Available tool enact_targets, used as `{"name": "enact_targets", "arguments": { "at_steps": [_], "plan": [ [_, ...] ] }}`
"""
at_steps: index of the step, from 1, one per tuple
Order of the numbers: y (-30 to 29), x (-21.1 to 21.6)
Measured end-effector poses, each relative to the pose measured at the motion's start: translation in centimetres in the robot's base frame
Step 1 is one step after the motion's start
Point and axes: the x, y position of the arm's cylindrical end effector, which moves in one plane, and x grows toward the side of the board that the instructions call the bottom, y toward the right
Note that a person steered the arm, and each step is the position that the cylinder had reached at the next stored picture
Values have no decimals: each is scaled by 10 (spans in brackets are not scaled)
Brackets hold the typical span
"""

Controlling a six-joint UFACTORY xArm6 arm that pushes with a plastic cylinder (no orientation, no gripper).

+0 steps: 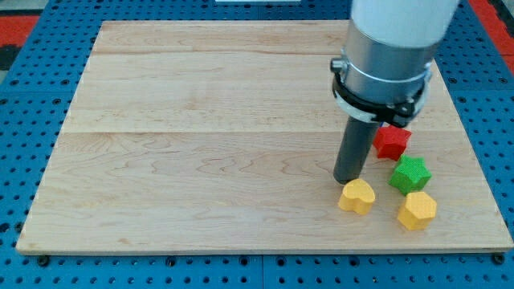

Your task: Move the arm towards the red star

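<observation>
A pale wooden surface [201, 144] is seen lying on a blue pegboard base [24, 96], with four small blocks gathered near the view's lower right. No brand, label or writing can be read anywhere. The arm's white and grey body [385, 56] is seen coming down from the view's top right, ending in a straight dark rod; no jaws are fitted, so nothing is gripped or held. My tip [347, 180] is placed on the surface just above the yellow heart-shaped block [356, 196] — very close, though contact cannot be confirmed. The red star [392, 141] is found just to the view's right of the rod and slightly higher, partly hidden under the arm's grey collar. Below it, the green star [409, 174] is set, and lower still the yellow hexagonal block [416, 210] — near the surface's bottom edge, to the right of the heart.
</observation>
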Motion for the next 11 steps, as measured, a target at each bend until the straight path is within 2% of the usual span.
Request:
{"name": "enact_targets", "arguments": {
  "at_steps": [3, 4, 5, 6, 7, 8, 9, 10, 11],
  "plan": [
    [-6, 2],
    [-57, 2],
    [-155, 39],
    [-157, 91],
    [-135, 91],
    [-17, 91],
    [130, 90],
    [196, 66],
    [168, -7]
  ]
}}
